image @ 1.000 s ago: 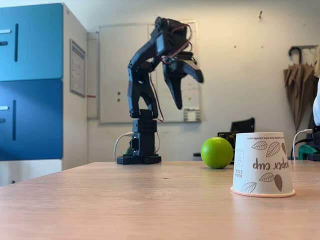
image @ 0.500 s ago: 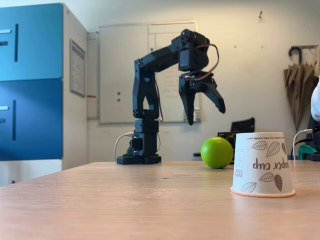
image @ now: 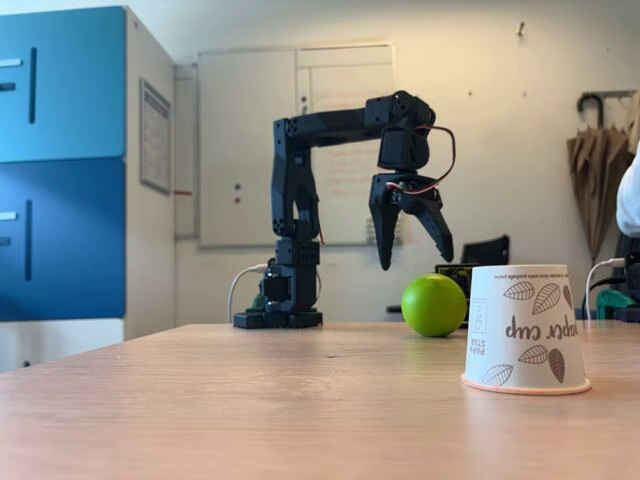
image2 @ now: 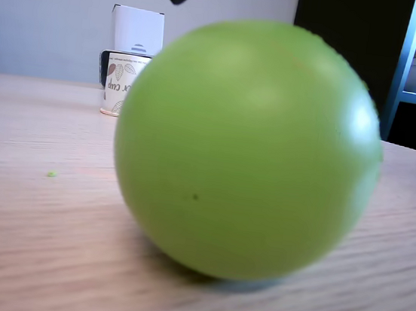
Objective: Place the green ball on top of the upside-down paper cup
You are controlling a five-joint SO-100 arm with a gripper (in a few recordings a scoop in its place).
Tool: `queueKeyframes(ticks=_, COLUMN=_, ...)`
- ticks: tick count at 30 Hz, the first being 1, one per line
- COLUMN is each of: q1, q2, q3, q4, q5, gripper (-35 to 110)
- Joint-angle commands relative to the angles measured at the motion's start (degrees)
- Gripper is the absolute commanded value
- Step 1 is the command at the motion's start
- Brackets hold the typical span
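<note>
Jaws (image: 418,264) spread wide, empty, above green ball (image: 434,305); upside-down paper cup (image: 525,328) alongside.

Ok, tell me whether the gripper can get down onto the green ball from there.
Probably yes. The gripper hangs open above the green ball, nothing between them; the paper cup stands off to the ball's right.

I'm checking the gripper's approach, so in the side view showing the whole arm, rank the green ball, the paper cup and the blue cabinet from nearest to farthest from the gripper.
From the gripper:
1. Green ball, just below, slightly right.
2. Upside-down paper cup, lower right, nearer the camera.
3. Blue cabinet, far left.
</note>
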Motion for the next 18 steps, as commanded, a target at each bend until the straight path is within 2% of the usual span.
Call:
queueKeyframes(ticks=1, q1=-1.8, q2=-0.5, q3=-2.4, q4=-0.8, q5=1.8, gripper=49)
queueKeyframes(ticks=18, q1=-4.1, q2=-7.7, q3=-5.3, q4=-6.5, q5=6.2, gripper=48)
